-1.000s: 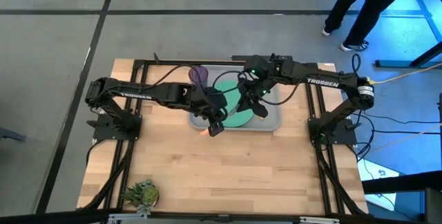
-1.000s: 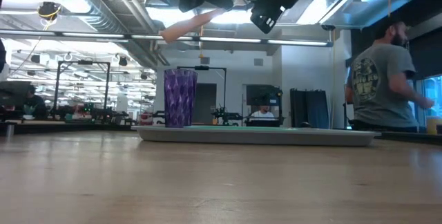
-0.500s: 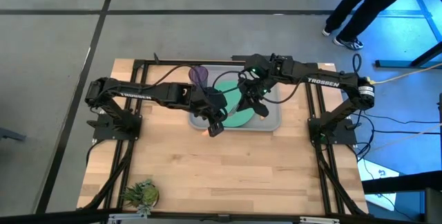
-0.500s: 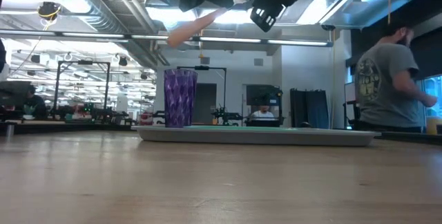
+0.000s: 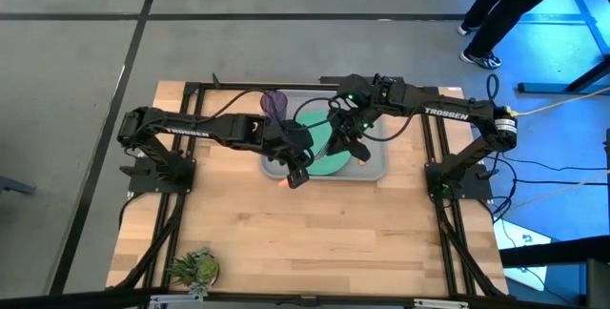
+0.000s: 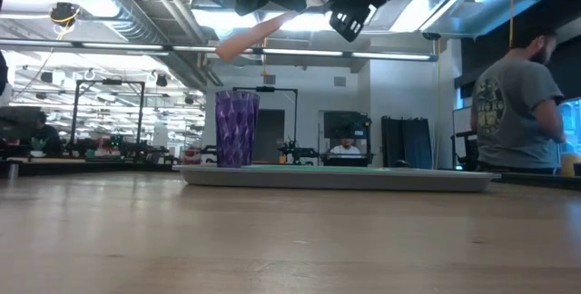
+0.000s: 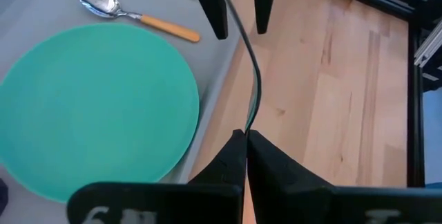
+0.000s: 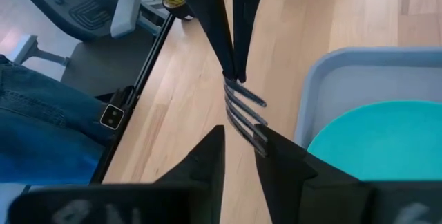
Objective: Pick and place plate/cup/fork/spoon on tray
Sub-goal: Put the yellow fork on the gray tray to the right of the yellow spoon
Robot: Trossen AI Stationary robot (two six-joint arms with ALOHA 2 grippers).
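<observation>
The grey tray (image 5: 379,172) lies at the table's far middle. On it rest the mint-green plate (image 7: 97,106), the spoon (image 7: 103,4) and the upright purple cup (image 6: 236,129). High above the tray's near edge my left gripper (image 7: 246,140) is shut on the fork (image 8: 243,110). The fork's orange handle (image 6: 247,37) juts out toward the table's left. My right gripper (image 8: 240,156) stands open, a finger on either side of the tines. My left gripper pinches the fork between its two fingertips at the metal neck behind the tines (image 8: 233,79). The fork is lifted clear, with the tines toward my right gripper and the handle sloping down on the other side. My right gripper has the tines (image 8: 250,124) between its open fingers; whether a finger touches them I cannot tell.
A small plant (image 5: 195,269) sits at the table's near left corner. Bare wood (image 5: 315,233) stretches from the tray to the near edge. A person (image 6: 513,103) stands beyond the table at the right.
</observation>
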